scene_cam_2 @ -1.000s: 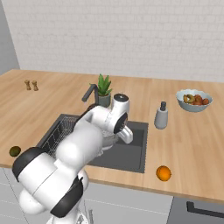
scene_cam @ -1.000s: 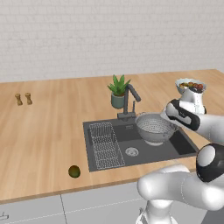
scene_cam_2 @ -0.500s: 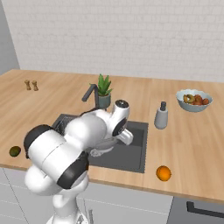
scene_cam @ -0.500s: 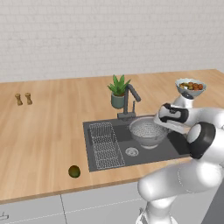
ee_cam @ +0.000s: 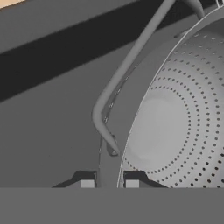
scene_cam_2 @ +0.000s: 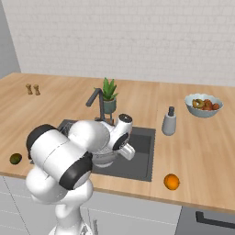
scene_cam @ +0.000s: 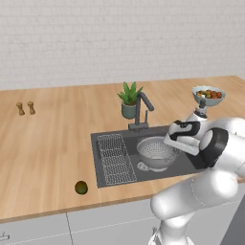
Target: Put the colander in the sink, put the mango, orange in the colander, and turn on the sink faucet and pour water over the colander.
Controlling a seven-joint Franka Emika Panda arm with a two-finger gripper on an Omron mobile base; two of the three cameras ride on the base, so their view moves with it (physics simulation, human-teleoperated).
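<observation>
The gripper (ee_cam: pixel 109 183) is reaching down into the sink (scene_cam: pixel 107 174), its jaws pressed in narrow on the rim of the colander (scene_cam: pixel 157 153), one tip sitting on either side of the thin metal edge in the hand view, just below the looped handle. The colander (ee_cam: pixel 175 127) is still being lowered into the basin, to the right of the wire grid rack (scene_cam: pixel 115 158) and close beside the round drain (scene_cam: pixel 142 166); its perforated bowl is facing up and holding nothing. In the right base view the arm's bulk is covering most of the colander (scene_cam_2: pixel 104 158), with only its lower curve peeking out.

On the near strip of the table (scene_cam: pixel 48 143), the mango (scene_cam: pixel 81 187) is lying by itself well to the left of the sink, close to the front edge. The orange (scene_cam_2: pixel 171 181) is resting on the opposite side, near the front edge to the right of the sink (scene_cam_2: pixel 142 156).

Behind the basin, the sink faucet (scene_cam: pixel 141 107) is standing upright with its spout angling out over the sink. A green potted plant (scene_cam: pixel 129 99) is sitting just beside it. A small grey dispenser bottle (scene_cam_2: pixel 169 121) is standing to the right of the sink, and beyond it a white fruit bowl (scene_cam_2: pixel 204 104) is holding mixed fruit. Far off to the left, two small shakers (scene_cam: pixel 26 108) are standing side by side.
</observation>
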